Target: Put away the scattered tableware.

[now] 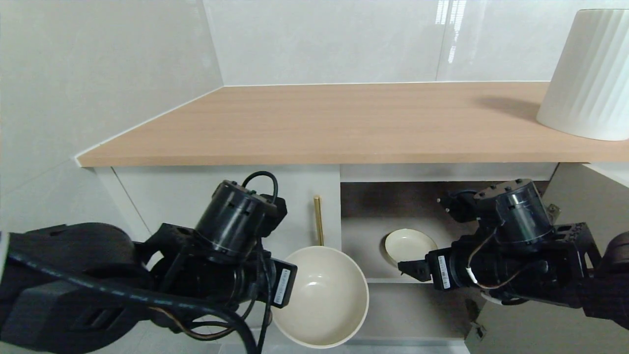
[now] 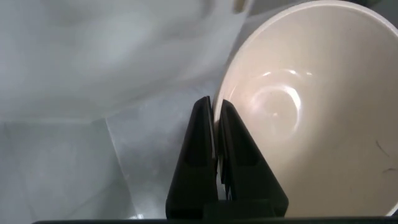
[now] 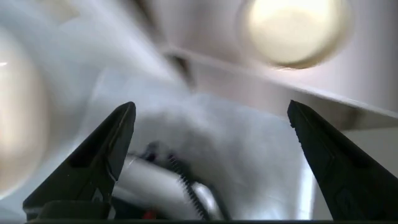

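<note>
Left hand (image 2: 216,109): my fingers (image 2: 202,137) are pressed together on the rim of the large bowl, one on the outside and one on the inside, so I am pinching it by its left edge.
Large bowl (image 1: 322,295): cream, glossy, hollow side up. It hangs in my left grip in front of the cabinet, lower than the worktop, near me and just left of the open compartment.
Closed door (image 1: 206,196): pale grey, behind my left arm and the bowl, with an upright brass handle (image 1: 318,220) along its right edge. The bowl's far rim overlaps the handle's lower end.
Worktop (image 1: 344,123): light wood, running from the left wall corner to the right edge, above the cabinet.
Open compartment (image 1: 363,231): right of the brass handle, dark at the back, with a pale shelf floor.
Small dish (image 1: 410,246): cream, lying flat on that shelf floor, inside the compartment.
Right hand (image 3: 211,112): fingers spread wide. It sits in front of the compartment, near side of the small dish and apart from it, pointing left.
Ribbed white vessel (image 1: 589,73): stands on the worktop's far right end.
</note>
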